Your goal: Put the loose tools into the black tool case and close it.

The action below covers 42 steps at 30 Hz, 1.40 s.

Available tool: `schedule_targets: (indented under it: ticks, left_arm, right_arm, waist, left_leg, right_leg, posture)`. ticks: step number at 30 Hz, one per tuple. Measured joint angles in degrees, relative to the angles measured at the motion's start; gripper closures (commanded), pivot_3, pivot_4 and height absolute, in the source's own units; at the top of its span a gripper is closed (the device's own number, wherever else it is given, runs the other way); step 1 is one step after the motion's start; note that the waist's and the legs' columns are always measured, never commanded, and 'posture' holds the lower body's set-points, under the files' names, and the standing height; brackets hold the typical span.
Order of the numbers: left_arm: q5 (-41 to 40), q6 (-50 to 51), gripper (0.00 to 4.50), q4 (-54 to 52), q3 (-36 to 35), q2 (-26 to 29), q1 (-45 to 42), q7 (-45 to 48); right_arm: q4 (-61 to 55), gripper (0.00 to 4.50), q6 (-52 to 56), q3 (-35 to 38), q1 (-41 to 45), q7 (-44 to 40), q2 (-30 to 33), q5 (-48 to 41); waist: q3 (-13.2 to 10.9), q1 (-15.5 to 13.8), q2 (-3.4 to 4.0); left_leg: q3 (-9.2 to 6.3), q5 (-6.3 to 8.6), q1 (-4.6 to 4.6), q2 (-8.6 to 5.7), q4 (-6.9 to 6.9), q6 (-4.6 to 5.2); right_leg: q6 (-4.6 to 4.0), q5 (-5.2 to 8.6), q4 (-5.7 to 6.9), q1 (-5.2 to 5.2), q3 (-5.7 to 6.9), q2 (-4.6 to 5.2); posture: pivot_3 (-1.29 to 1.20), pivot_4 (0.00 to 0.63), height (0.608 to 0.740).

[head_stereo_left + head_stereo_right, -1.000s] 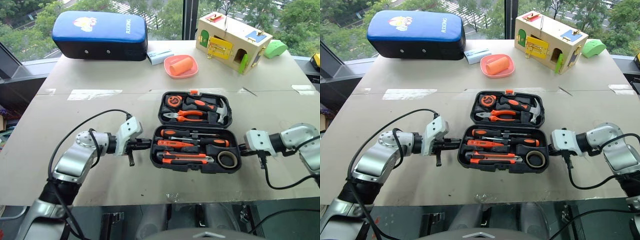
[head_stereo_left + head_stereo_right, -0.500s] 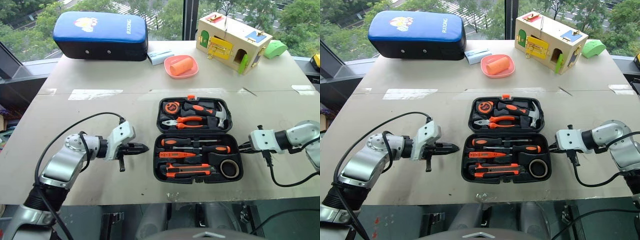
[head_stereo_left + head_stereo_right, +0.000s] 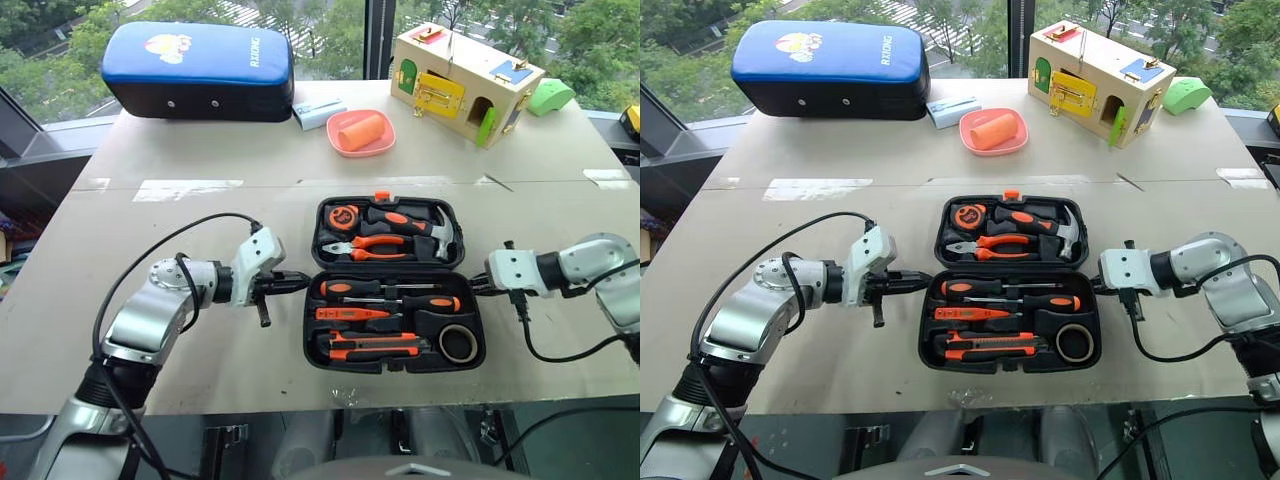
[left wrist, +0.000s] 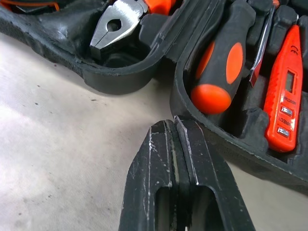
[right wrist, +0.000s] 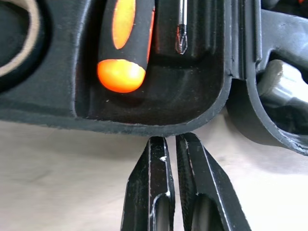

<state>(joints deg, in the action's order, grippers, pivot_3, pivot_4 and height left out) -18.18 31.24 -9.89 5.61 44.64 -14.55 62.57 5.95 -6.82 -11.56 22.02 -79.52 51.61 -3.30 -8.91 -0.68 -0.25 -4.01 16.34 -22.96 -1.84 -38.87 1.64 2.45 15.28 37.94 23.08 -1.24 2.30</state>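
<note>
beside the open tool case [image 3: 395, 285], both closed grippers, left gripper [image 3: 303, 281], right gripper [image 3: 472, 290].

Half a second ago I had both hands backed off the black tool case [image 3: 392, 285]; now my left hand [image 3: 300, 283] and right hand [image 3: 472, 287] touch its sides again.

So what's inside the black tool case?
The black tool case lies open: hammer, pliers and tape measure in the far half; screwdrivers, utility knife and tape roll in the near half. Anything beneath them is hidden.
</note>
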Motion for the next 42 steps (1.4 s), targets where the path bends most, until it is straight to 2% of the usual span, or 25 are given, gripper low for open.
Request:
schedule_targets:
  ticks: [8, 15, 18, 20, 24, 25, 26, 28, 32, 37, 38, 39, 40, 42]
  left_arm:
    - [-0.98, 2.06, 4.43, -4.8, 0.04, 1.29, 4.49, 0.69]
    - [-2.15, 3.73, 4.43, -5.39, -0.64, 1.33, 5.95, -0.29]
    - [-3.52, 6.04, 3.57, -4.93, -2.83, 2.46, 6.59, -0.7]
    - [-5.59, 9.97, 2.69, -3.25, -6.85, 3.47, 6.53, -1.96]
    - [-10.59, 21.35, 0.66, 1.95, -13.04, 2.02, 1.45, -6.94]
    - [-12.08, 25.14, 0.24, 3.72, -14.58, 0.43, -1.27, -8.82]
    - [-13.59, 28.86, 0.04, 5.16, -15.86, -1.33, -3.91, -10.78]
    - [-15.43, 33.42, 0.04, 6.52, -17.22, -3.69, -6.93, -13.54]
    - [-17.94, 43.8, 0.04, 11.5, -22.03, -14.83, -15.7, -24.09]
    - [-17.97, 46.18, 0.04, 12.15, -21.02, -17.09, -17.85, -28.03]
    - [-17.94, 46.17, 0.52, 12.48, -20.79, -17.28, -18.22, -28.39]
    - [-17.86, 46.14, 0.55, 12.82, -20.54, -17.42, -18.61, -28.69]
    - [-17.56, 45.97, 0.78, 13.01, -19.45, -17.7, -19.05, -29.25]
    - [-17.29, 45.62, 1.58, 13.37, -19.06, -17.89, -19.04, -29.58]
  right_arm:
    - [-4.13, 4.49, 0.27, 1.37, -5.05, -0.49, 2.47, -1.94]
    - [-4.16, 4.49, -0.91, 1.86, -6.3, 4.61, 3.66, 0.12]
    - [-3.73, 3.71, 2.63, 4.71, -8.27, 4.9, 7.36, -0.68]
    - [-3.35, 2.79, 10.53, 8.42, -9.93, 4.89, 9.36, -3.66]
    - [-3.5, 0.8, 30.74, 12.81, -7.24, 8.53, 7.16, -11.04]
    - [-3.55, 0.28, 36.43, 13.31, -5.43, 9.96, 5.88, -12.96]
    - [-3.8, 0.06, 41.73, 13.45, -3.92, 11.21, 4.9, -14.71]
    - [-4.61, 0.06, 48.49, 13.57, -2.16, 12.91, 3.33, -16.98]
    - [-4.65, 0.06, 66.82, 14.93, 6.05, 22.48, -6.58, -22.16]
    - [-2.62, 0.06, 76.42, 17.35, 10.72, 30.99, -12.62, -24.17]
    - [-2.14, 0.76, 77.32, 17.81, 11.35, 32.16, -13.24, -24.3]
    - [-1.77, 0.84, 77.89, 18.29, 11.89, 33.1, -13.97, -24.35]
    - [-1.44, 1.22, 78.4, 18.34, 12.54, 34.57, -14.79, -24.47]
    - [-1.13, 2.06, 78.66, 18.34, 12.55, 35.63, -15.03, -24.45]
  waist:
    - [0.0, -0.13, 0.0]
    - [0.0, -0.17, 0.0]
    - [0.0, -0.33, 0.0]
    - [0.0, -0.16, 0.0]
    - [0.0, 0.22, 0.0]
    - [0.0, 0.17, 0.0]
    - [0.01, 0.08, 0.0]
    - [0.01, -0.08, -0.02]
    - [0.04, -0.04, -0.1]
    - [0.05, 0.04, -0.1]
    - [0.05, -0.04, -0.1]
    - [0.05, -0.08, -0.1]
    - [0.05, -0.12, -0.1]
    - [0.06, -0.09, -0.1]
  left_leg:
    - [0.05, 0.0, 0.03, -0.01, -0.03, 0.0]
    - [0.13, 0.0, 0.06, -0.01, -0.07, 0.0]
    - [0.13, 0.0, 0.06, -0.01, -0.1, 0.01]
    - [0.12, 0.0, 0.08, 0.02, -0.1, 0.01]
    - [0.12, 0.0, 0.16, 0.04, -0.12, 0.01]
    - [0.12, 0.0, 0.15, 0.04, -0.19, 0.02]
    - [0.11, 0.0, 0.15, 0.03, -0.23, 0.02]
    - [0.11, 0.01, 0.09, 0.01, -0.24, 0.02]
    - [0.1, 0.0, -0.03, -0.04, -0.36, 0.0]
    - [0.2, -0.03, -0.04, -0.05, -0.17, -0.05]
    - [0.21, -0.03, -0.04, -0.05, -0.17, -0.05]
    - [0.22, -0.03, -0.04, -0.05, -0.19, -0.05]
    - [0.24, -0.03, -0.04, -0.09, -0.21, -0.05]
    - [0.28, -0.03, -0.04, -0.11, -0.23, -0.05]
  right_leg:
    - [0.0, 0.0, 0.03, -0.01, -0.03, 0.03]
    - [0.0, 0.0, 0.07, -0.02, -0.1, 0.03]
    - [0.0, 0.0, 0.06, -0.05, -0.08, 0.05]
    - [0.0, 0.0, 0.08, -0.05, -0.08, 0.03]
    - [0.0, -0.01, 0.21, -0.07, -0.12, -0.01]
    - [0.0, -0.01, 0.24, -0.08, -0.09, -0.01]
    - [0.0, -0.01, 0.27, -0.07, -0.07, -0.01]
    - [0.01, -0.01, 0.25, -0.05, -0.07, 0.0]
    - [0.02, -0.02, 0.34, 0.04, -0.08, 0.01]
    - [0.01, -0.01, 0.38, 0.22, -0.22, 0.01]
    - [0.01, -0.01, 0.39, 0.23, -0.23, 0.01]
    - [0.01, -0.01, 0.4, 0.23, -0.23, 0.01]
    - [0.02, -0.01, 0.43, 0.23, -0.26, 0.05]
    - [0.02, -0.01, 0.44, 0.23, -0.3, 0.05]
  posture:
    - [0.0, 0.15, 0.735]
    - [0.0, 0.15, 0.735]
    - [0.0, 0.15, 0.735]
    - [0.0, 0.15, 0.735]
    - [0.0, 0.15, 0.735]
    - [0.0, 0.15, 0.735]
    - [0.0, 0.15, 0.735]
    - [0.0, 0.15, 0.735]
    - [0.0, 0.15, 0.735]
    - [0.0, 0.15, 0.735]
    - [0.0, 0.15, 0.735]
    - [0.0, 0.15, 0.735]
    - [0.0, 0.15, 0.735]
    - [0.0, 0.15, 0.735]
